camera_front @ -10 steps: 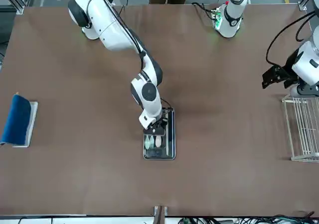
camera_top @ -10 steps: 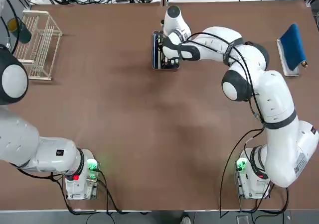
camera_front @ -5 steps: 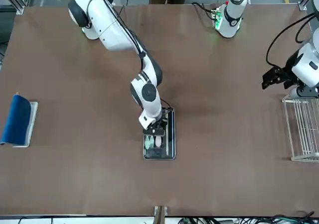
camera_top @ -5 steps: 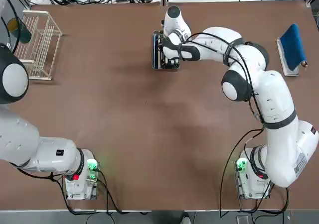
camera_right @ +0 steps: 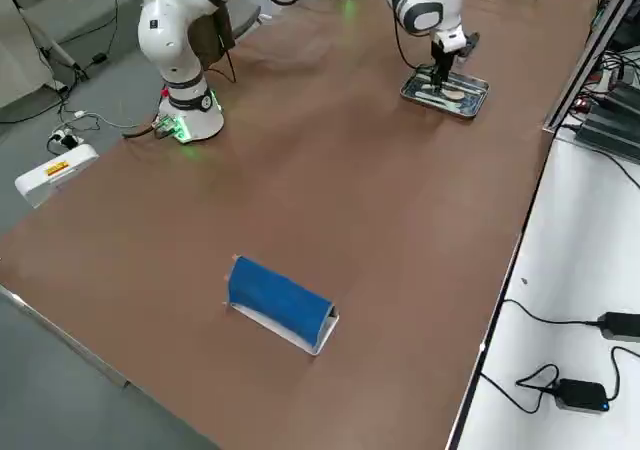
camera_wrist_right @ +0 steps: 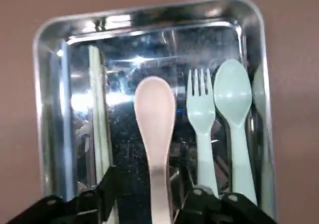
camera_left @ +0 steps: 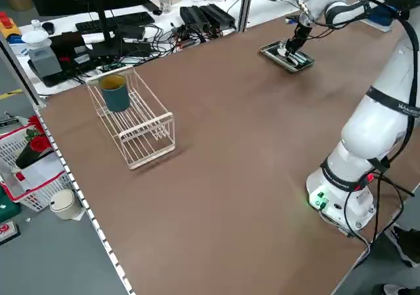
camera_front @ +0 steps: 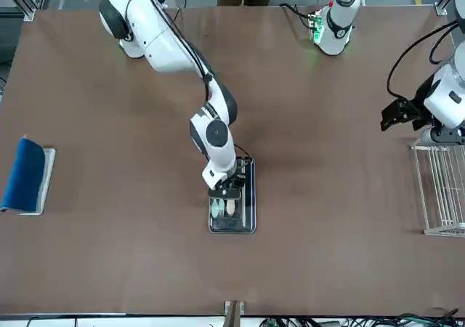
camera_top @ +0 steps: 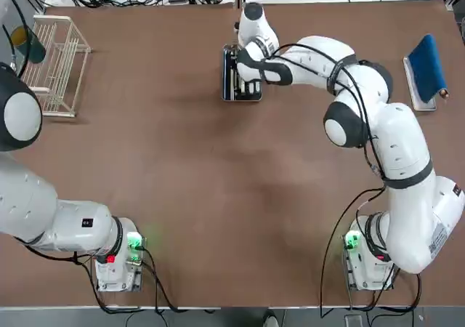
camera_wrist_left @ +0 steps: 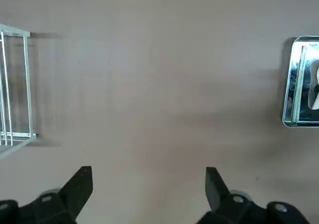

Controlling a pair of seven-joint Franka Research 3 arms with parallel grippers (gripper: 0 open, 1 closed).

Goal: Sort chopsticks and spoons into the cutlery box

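I find my right gripper (camera_wrist_right: 152, 183) partly open over the tray (camera_wrist_right: 149, 7), gripping nothing, the pink spoon (camera_wrist_right: 155, 114) lying lengthwise between its fingers; my left gripper (camera_wrist_left: 149, 180) idles wide and empty near the rack (camera_wrist_left: 28, 84).

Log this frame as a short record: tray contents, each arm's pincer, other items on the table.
tray: metal tray
contents: chopsticks, pink spoon, green fork, green spoon
right pincer: over the tray, open, around the pink spoon's handle
left pincer: open, between rack and tray
other items: white wire rack, cup, blue object
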